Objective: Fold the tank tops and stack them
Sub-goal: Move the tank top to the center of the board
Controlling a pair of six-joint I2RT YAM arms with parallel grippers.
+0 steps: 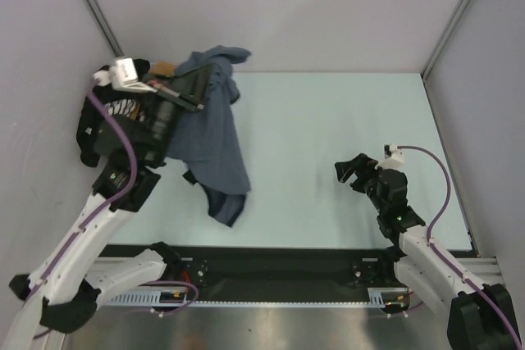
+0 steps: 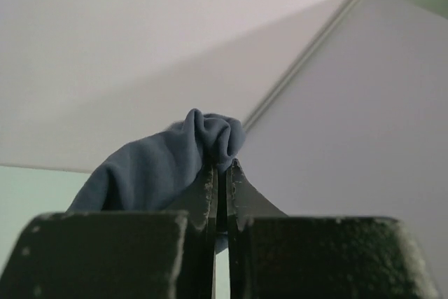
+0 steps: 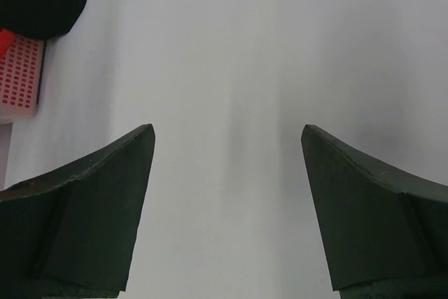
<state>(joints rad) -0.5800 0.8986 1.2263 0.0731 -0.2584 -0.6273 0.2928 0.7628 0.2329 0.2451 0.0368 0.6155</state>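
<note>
From above, the left gripper (image 1: 198, 86) is up high at the far-left corner, and the blue-grey tank top (image 1: 215, 141) hangs from it in a long drape. That view can't show how the jaws meet, because the cloth bunches over them. The left wrist camera settles it: the left gripper (image 2: 222, 167) is clenched tight, its two fingers pressed almost together with a gathered knot of the blue-grey tank top (image 2: 154, 169) pinched at the tips and pale wall behind. What the wrist camera misses is the rest of the garment, and the overhead view has all of it. The long axis runs from the bunched end near the back wall toward the near edge, slanting slightly right. The narrower lower end points at the arm bases and reaches down to the pale table (image 1: 328, 137). Whether the chest print faces up cannot be told from here. Black clothes (image 1: 85, 130) sit heaped at the far left behind the left arm. Over on the right, the right gripper (image 1: 349, 171) sits low above bare table, well apart from the top. Its own camera shows the right gripper (image 3: 227, 128) released, fingers spread wide with only pale surface between them.
</note>
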